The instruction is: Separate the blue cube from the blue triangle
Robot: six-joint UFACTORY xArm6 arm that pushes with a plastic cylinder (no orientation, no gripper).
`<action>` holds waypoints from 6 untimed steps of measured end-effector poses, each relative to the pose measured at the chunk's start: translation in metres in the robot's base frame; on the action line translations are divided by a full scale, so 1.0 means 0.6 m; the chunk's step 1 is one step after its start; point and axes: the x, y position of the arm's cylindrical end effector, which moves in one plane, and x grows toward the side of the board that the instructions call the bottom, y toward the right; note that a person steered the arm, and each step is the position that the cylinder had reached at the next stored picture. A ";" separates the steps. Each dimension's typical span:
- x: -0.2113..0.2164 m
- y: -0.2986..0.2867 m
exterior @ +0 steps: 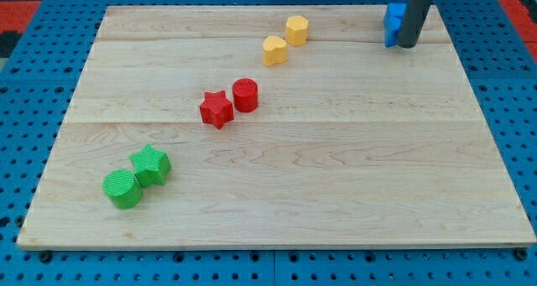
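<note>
- Camera view: at the desk's (277,152) one o'clock corner, my tip (406,45) touches the blue blocks (392,24), apparently wedging them apart; cube and triangle are indistinguishable behind the rod.
- No pincer exists; nothing is held.

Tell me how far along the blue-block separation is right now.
Done: nothing yet that I can confirm. The blue blocks still sit together at the view's top right, reading as one blue mass partly hidden behind my rod. In hand: my tip is right against their right side, at the wooden board's top edge. Left: pushing the cube clear of the triangle; I cannot tell which is which from here.
</note>
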 end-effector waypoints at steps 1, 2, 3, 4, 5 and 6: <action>0.000 0.000; 0.004 0.000; 0.018 0.065; -0.015 0.100; -0.105 0.063; -0.112 -0.055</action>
